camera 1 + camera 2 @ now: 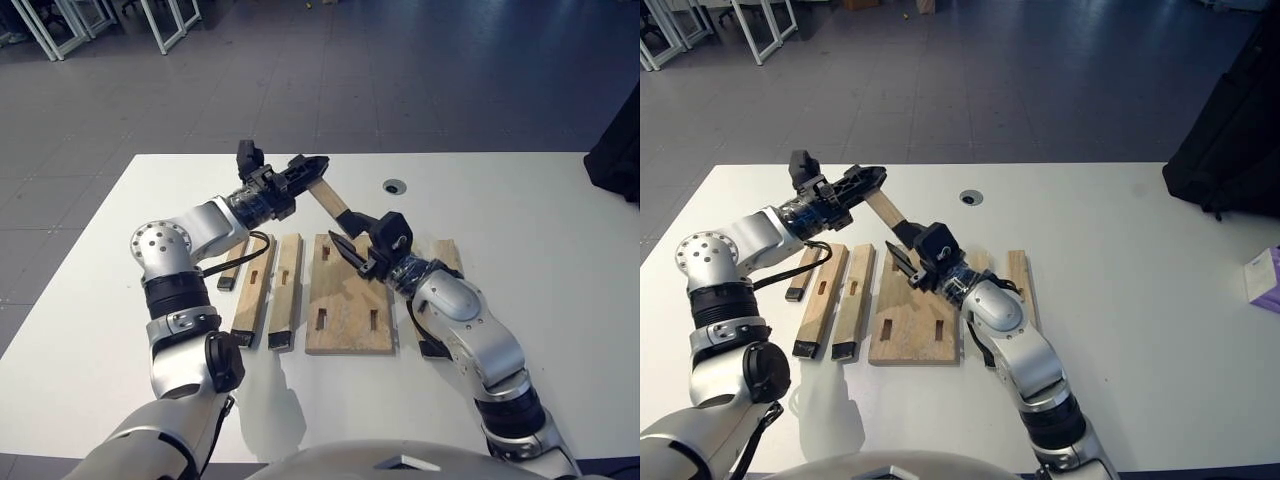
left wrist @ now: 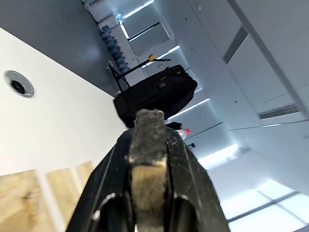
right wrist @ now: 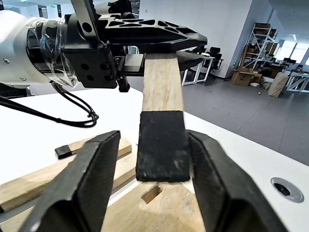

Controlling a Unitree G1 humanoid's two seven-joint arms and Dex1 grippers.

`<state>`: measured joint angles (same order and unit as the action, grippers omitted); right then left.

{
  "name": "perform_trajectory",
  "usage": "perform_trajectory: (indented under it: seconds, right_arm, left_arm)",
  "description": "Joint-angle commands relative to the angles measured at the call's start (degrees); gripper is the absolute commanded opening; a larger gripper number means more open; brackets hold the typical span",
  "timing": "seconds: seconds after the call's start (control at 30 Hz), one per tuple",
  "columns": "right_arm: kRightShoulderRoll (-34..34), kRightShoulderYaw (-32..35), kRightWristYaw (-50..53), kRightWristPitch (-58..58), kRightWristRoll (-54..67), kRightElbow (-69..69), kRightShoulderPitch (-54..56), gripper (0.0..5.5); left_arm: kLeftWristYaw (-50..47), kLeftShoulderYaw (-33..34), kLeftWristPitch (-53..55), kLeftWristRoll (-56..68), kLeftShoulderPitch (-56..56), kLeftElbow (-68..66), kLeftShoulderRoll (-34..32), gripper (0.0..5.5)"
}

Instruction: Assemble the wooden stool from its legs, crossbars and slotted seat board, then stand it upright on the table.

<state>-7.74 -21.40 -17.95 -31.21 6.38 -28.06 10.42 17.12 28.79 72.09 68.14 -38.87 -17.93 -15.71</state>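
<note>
left gripper (image 1: 312, 168) clamped on upper end of tilted wooden leg (image 1: 330, 200), right gripper (image 1: 345, 248) spread wide either side of its black foot, above slotted seat board (image 1: 345, 322)

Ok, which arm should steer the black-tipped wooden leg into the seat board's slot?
Left, probably: the right gripper, open, straddles the tip of the black-tipped wooden leg above a slot in the pale wooden seat board; the left gripper clamps the far end.

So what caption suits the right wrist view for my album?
Left pincer holds a wooden leg, black tip over a slot in the seat board, inside the open right pincer.
</note>
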Motion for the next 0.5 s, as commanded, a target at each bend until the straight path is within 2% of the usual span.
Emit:
perform_trajectory:
  seconds: [0.03,0.1,0.2,0.27,0.37,0.43,0.5]
  right_arm:
    - [0.2,1.4,3.0,-3.5,-0.5,-4.6,-4.0,3.23]
    - [-0.3,2.2,5.8,-5.3,-1.8,-8.1,-8.2,3.61]
    - [-1.2,1.2,9.7,-6.8,-4.8,-11.8,-15.6,3.65]
    - [-0.9,0.3,11.9,-7.5,-6.7,-12.8,-17.8,3.65]
    - [-0.3,0.0,13.9,-7.5,-8.4,-12.8,-18.6,3.65]
    - [-0.3,0.4,14.7,-7.0,-9.0,-12.5,-19.5,3.65]
    - [-0.2,0.6,14.8,-6.8,-9.2,-12.5,-20.2,3.65]
  left_arm:
    - [-2.6,1.5,-2.0,-2.6,0.6,9.4,-7.3,0.44]
    - [-6.3,2.7,-3.7,-3.7,3.4,18.0,-8.8,0.44]
    - [-14.2,1.2,-7.2,-6.2,10.5,32.9,-5.1,0.44]
    - [-17.7,-5.0,-12.1,-14.0,17.9,41.1,-2.9,0.44]
    - [-19.4,-16.0,-22.0,-29.9,28.1,46.4,-4.4,0.44]
    - [-19.0,-18.7,-28.5,-37.0,31.6,46.5,-4.6,0.44]
    - [-18.0,-17.9,-32.2,-39.0,33.0,46.4,-3.7,0.44]
